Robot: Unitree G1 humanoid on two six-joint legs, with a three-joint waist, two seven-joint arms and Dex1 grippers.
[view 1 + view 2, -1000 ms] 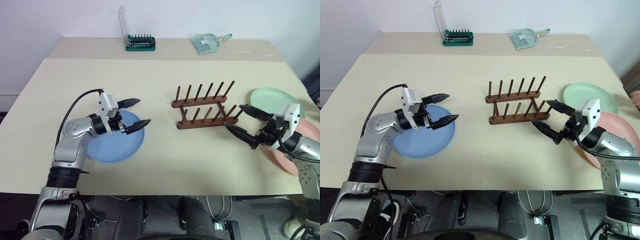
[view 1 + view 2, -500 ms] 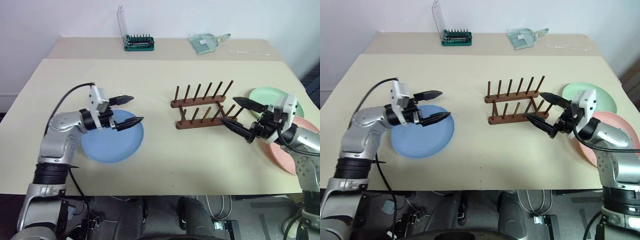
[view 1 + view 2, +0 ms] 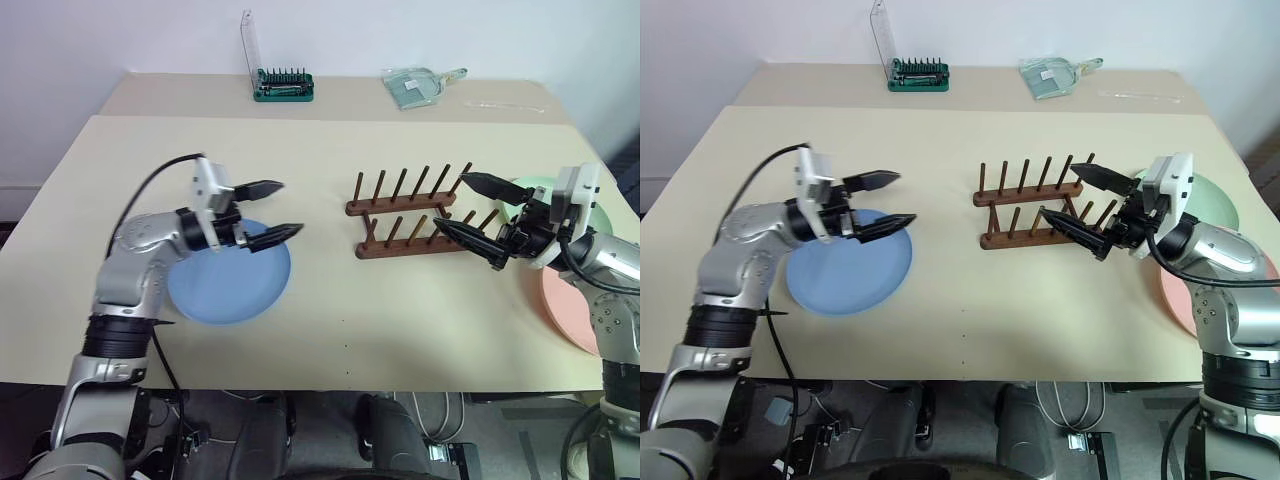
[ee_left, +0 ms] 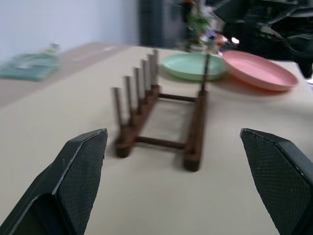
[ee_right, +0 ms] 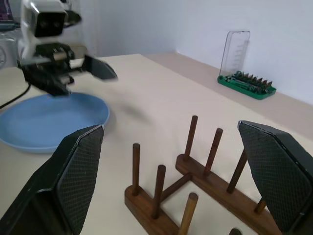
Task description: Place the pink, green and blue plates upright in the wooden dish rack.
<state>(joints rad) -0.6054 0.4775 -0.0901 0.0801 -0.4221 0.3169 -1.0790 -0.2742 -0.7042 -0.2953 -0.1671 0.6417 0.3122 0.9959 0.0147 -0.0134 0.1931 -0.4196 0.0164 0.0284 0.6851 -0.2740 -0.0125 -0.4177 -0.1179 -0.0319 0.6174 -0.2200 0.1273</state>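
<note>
We take the rack [image 3: 410, 214] as landmark: empty, mid-desk. The blue plate [image 3: 229, 282] lies flat well to its left, directly under our left hand [image 3: 272, 210], which hovers released. Green plate [image 3: 541, 190] and pink plate [image 3: 570, 308] lie flat just right of the rack; our right hand [image 3: 473, 214], also released, hangs between them and it.

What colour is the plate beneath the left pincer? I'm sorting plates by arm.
Blue plate; clearest in the left eye view.

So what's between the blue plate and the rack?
Just bare table between the blue plate and the rack, seen from the head views.
</note>
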